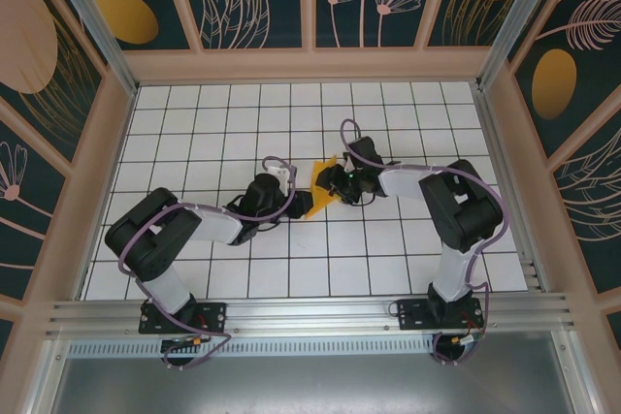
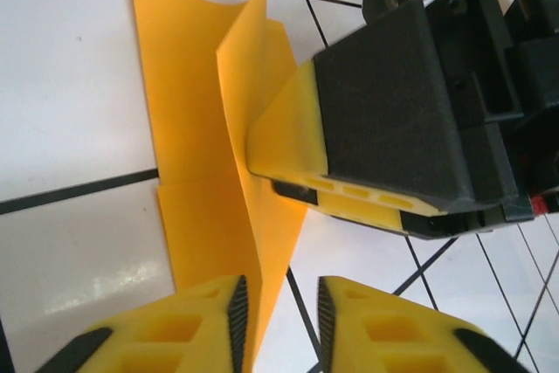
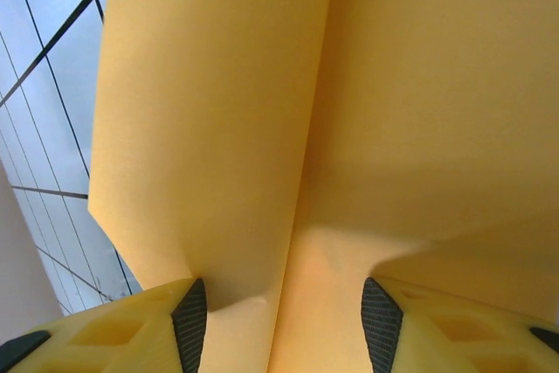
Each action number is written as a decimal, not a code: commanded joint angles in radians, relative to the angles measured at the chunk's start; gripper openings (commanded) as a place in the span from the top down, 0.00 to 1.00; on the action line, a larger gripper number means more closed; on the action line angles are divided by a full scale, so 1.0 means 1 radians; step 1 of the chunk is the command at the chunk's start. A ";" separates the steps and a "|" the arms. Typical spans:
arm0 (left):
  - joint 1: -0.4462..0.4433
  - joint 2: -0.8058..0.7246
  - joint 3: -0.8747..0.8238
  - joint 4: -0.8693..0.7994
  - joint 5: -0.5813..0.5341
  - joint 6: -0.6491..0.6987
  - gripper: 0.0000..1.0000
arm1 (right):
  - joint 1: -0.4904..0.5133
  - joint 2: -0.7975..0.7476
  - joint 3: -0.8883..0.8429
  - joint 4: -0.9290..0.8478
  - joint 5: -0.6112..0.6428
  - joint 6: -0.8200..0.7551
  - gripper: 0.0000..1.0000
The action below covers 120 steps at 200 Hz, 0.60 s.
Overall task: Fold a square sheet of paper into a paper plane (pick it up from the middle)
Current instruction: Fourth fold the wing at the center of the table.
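Observation:
The square sheet of paper [image 1: 320, 181] is orange-yellow and folded into a pointed wedge at the middle of the table, between my two grippers. In the left wrist view the paper [image 2: 192, 102] lies on the tiles with one flap standing upright. My left gripper [image 2: 279, 316] is open. The flap's edge rests against its left pad, with a clear gap to the right pad. My right gripper [image 2: 271, 172] meets the paper from the other side. In the right wrist view the creased paper [image 3: 262, 128] runs between the pads of my open right gripper [image 3: 284, 321], and the left pad dents it.
The white gridded table [image 1: 233, 113] is walled by wooden frames with painted panels [image 1: 126, 16]. An aluminium rail [image 1: 310, 312] runs along the near edge by the arm bases. The two grippers [image 1: 312, 193] are nearly touching.

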 commanded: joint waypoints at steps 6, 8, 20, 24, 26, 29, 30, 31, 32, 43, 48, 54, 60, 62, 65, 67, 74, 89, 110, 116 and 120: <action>0.004 0.007 0.023 -0.020 0.036 -0.037 0.74 | 0.009 0.117 -0.014 -0.103 0.153 -0.019 0.43; 0.004 0.007 0.026 -0.023 0.038 -0.037 0.75 | 0.009 0.118 -0.013 -0.105 0.156 -0.018 0.43; 0.004 0.007 0.034 -0.030 0.052 -0.037 0.76 | 0.009 0.121 -0.006 -0.119 0.166 -0.016 0.42; 0.004 0.007 0.039 -0.030 0.057 -0.037 0.76 | 0.009 0.122 -0.006 -0.124 0.171 -0.016 0.41; 0.004 0.009 0.040 -0.030 0.060 -0.038 0.76 | 0.009 0.123 -0.005 -0.126 0.172 -0.015 0.41; 0.004 0.010 0.044 -0.030 0.066 -0.037 0.76 | 0.009 0.124 -0.003 -0.130 0.176 -0.015 0.41; 0.004 0.010 0.046 -0.031 0.068 -0.037 0.76 | 0.009 0.125 -0.003 -0.131 0.176 -0.015 0.41; 0.004 0.009 0.047 -0.032 0.070 -0.037 0.76 | 0.009 0.124 -0.003 -0.132 0.177 -0.015 0.40; 0.003 0.009 0.049 -0.032 0.071 -0.037 0.76 | 0.009 0.125 -0.003 -0.133 0.178 -0.015 0.40; 0.004 0.039 0.072 -0.051 0.082 -0.038 0.76 | 0.009 0.128 0.002 -0.141 0.185 -0.013 0.39; 0.004 0.049 0.083 -0.058 0.085 -0.037 0.77 | 0.009 0.128 0.004 -0.143 0.187 -0.012 0.39; 0.004 0.061 0.092 -0.059 0.091 -0.037 0.77 | 0.009 0.130 0.006 -0.145 0.188 -0.011 0.38; 0.005 0.071 0.102 -0.058 0.094 -0.041 0.78 | 0.009 0.132 0.008 -0.148 0.190 -0.010 0.38; 0.004 0.073 0.104 -0.058 0.094 -0.042 0.78 | 0.009 0.133 0.009 -0.149 0.190 -0.010 0.38; 0.005 0.078 0.109 -0.058 0.092 -0.044 0.79 | 0.009 0.133 0.010 -0.150 0.190 -0.010 0.38; 0.005 0.080 0.111 -0.059 0.091 -0.044 0.79 | 0.009 0.134 0.010 -0.150 0.190 -0.010 0.37; 0.005 0.089 0.121 -0.072 0.083 -0.043 0.80 | 0.009 0.135 0.011 -0.154 0.190 -0.009 0.37; 0.005 0.098 0.138 -0.104 0.045 -0.032 0.82 | 0.009 0.136 0.010 -0.154 0.187 -0.006 0.37; 0.005 0.111 0.158 -0.157 -0.004 -0.019 0.86 | 0.009 0.136 0.010 -0.152 0.181 -0.006 0.36; 0.006 0.113 0.159 -0.164 -0.016 -0.019 0.86 | 0.009 0.137 0.009 -0.153 0.181 -0.006 0.36; 0.005 0.114 0.159 -0.168 -0.023 -0.019 0.86 | 0.009 0.137 0.009 -0.152 0.181 -0.006 0.36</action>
